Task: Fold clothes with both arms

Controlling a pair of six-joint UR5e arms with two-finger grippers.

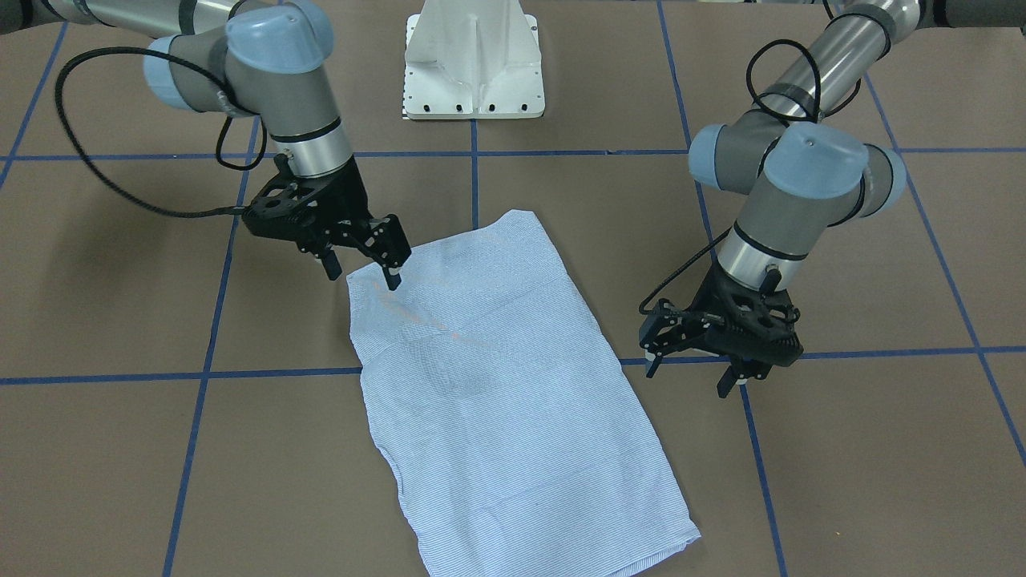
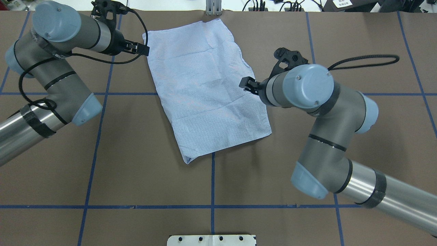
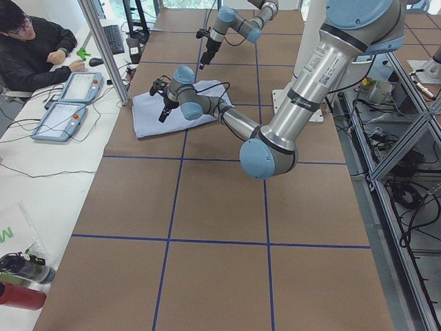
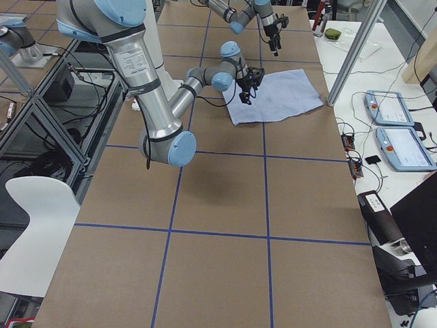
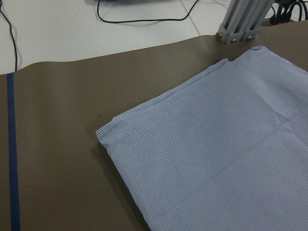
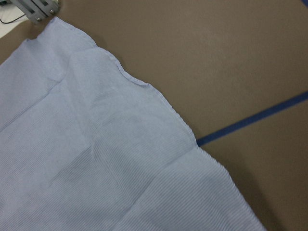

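Observation:
The clothes are one light blue and white striped shirt (image 1: 497, 377), folded into a long rectangle and lying flat on the brown table (image 2: 205, 92). My right gripper (image 1: 361, 272) hangs open at the shirt's near corner, one fingertip just over the fabric edge. My left gripper (image 1: 688, 377) is open too, just off the shirt's long edge and holding nothing. The left wrist view shows a bare shirt corner (image 5: 216, 154) and the right wrist view a shirt edge (image 6: 96, 159). No fingers show in either wrist view. Collar, pocket and buttons are hidden in the fold.
The white pedestal base (image 1: 473, 64) stands behind the shirt. Blue tape lines (image 1: 208, 320) grid the table. An aluminium post (image 2: 213, 7) rises at the far edge by the shirt's end. A person (image 3: 27, 48) sits at a side desk with teach pendants (image 3: 69, 103).

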